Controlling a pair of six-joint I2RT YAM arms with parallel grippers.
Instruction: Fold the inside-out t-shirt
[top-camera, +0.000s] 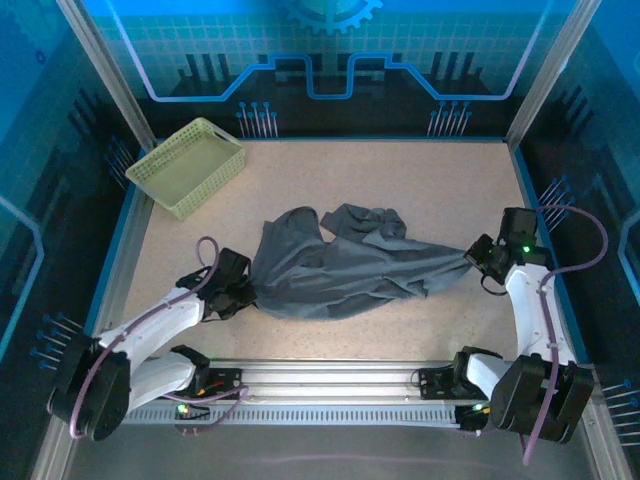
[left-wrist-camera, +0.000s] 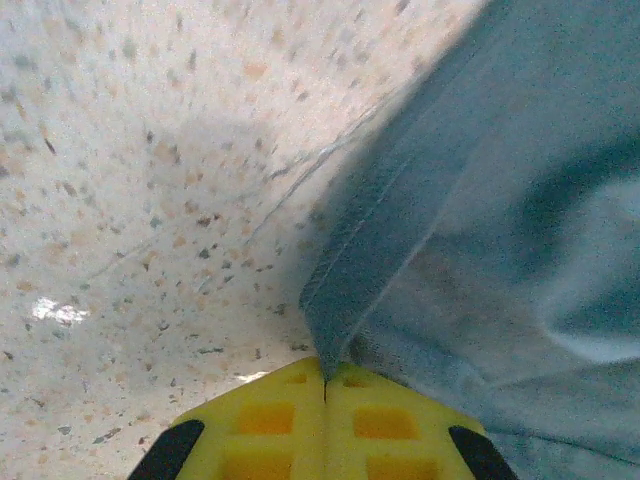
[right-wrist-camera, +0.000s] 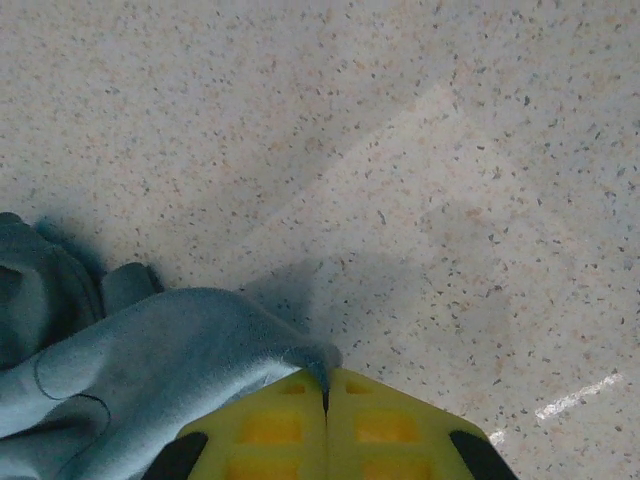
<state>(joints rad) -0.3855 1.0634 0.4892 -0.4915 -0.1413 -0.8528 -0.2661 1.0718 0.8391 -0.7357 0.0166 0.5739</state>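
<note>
Top view: the t-shirt (top-camera: 340, 265) lies stretched on the table (top-camera: 400, 170) between the left gripper (top-camera: 247, 290) and the right gripper (top-camera: 470, 258). The basket (top-camera: 187, 166) sits far left.
Left wrist: yellow fingers (left-wrist-camera: 265, 420) pressed together, pinching its hem.
Right wrist: fingers likewise pinching a shirt corner.

The t-shirt (top-camera: 340, 270) is soft matt cloth, wrinkled, with a stitched hem seen in the left wrist view. The table (top-camera: 420, 180) is smooth and speckled, like stone, with a faint shine. The basket (top-camera: 212, 187) is matt plastic lattice. The pads (left-wrist-camera: 265, 425) are yellow plastic with moulded squares. The rail (top-camera: 330, 378) is ribbed bare metal.
</note>
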